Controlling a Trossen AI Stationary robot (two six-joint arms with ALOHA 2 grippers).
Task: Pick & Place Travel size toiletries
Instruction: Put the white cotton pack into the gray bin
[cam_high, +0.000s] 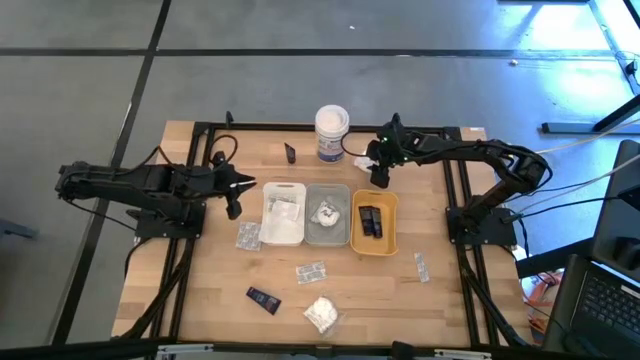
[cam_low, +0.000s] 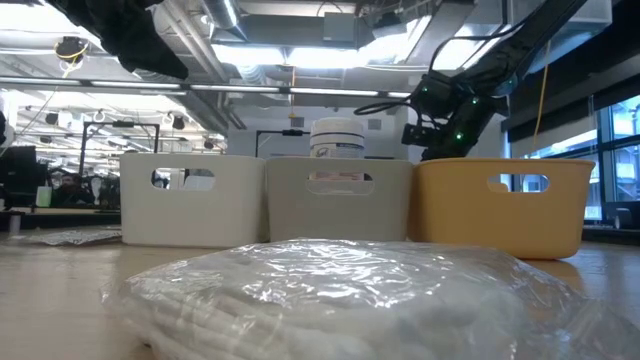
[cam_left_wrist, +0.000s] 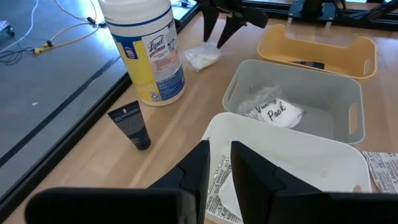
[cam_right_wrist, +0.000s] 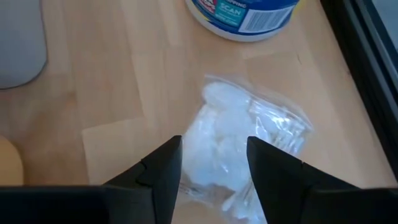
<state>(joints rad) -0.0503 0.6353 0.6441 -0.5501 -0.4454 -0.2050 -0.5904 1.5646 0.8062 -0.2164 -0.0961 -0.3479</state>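
Right gripper (cam_right_wrist: 211, 165) hovering over a clear-wrapped white soft bundle (cam_right_wrist: 245, 146)
We see its fingers spread either side; bundle lies on the wooden table (cam_high: 200, 300) beside the blue-labelled white tub (cam_high: 331, 133)

In the low view a crinkled clear-wrapped white bundle (cam_low: 340, 295) fills the foreground, blurred and cut by the bottom edge. The tall white tub with a blue label (cam_low: 337, 140) shows only its top behind the grey rectangular tray (cam_low: 340, 205). Print on the small silvery sachet (cam_high: 421, 266) is unreadable.
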